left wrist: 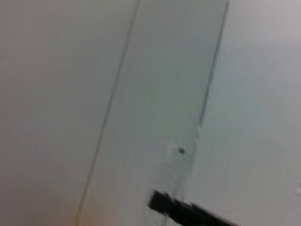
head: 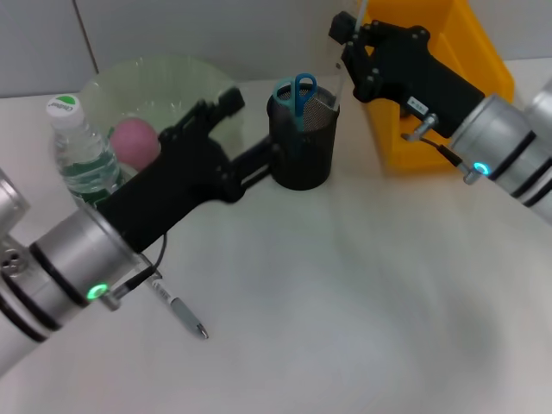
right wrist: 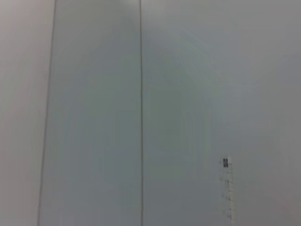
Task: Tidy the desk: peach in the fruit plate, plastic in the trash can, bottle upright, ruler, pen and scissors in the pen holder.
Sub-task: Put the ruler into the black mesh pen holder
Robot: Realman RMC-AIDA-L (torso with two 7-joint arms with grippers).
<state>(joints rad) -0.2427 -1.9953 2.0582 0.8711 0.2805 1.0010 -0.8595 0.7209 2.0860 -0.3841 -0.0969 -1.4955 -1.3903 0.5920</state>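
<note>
White surface [head: 345,293] carries all items. Yellow bin [head: 435,82] stands at the far right. Pale green plate [head: 151,90] sits far left with the pink peach [head: 134,142] in it. Black mesh pen holder [head: 302,142] stands between plate and bin; blue-handled scissors [head: 302,93] upright inside it. Water bottle [head: 79,151] stands upright near the plate's left edge, cap on. Pen [head: 181,312] lies flat on the surface, close to the robot, beneath the left arm.

Left gripper [head: 226,102] reaches over the plate, beside the holder; its fingers are wide open. Right gripper [head: 345,36] is raised in front of the bin, just right of the holder, grasping a thin clear ruler [head: 360,12] that sticks up past the fingers.

Both wrist views show mostly blank wall.
</note>
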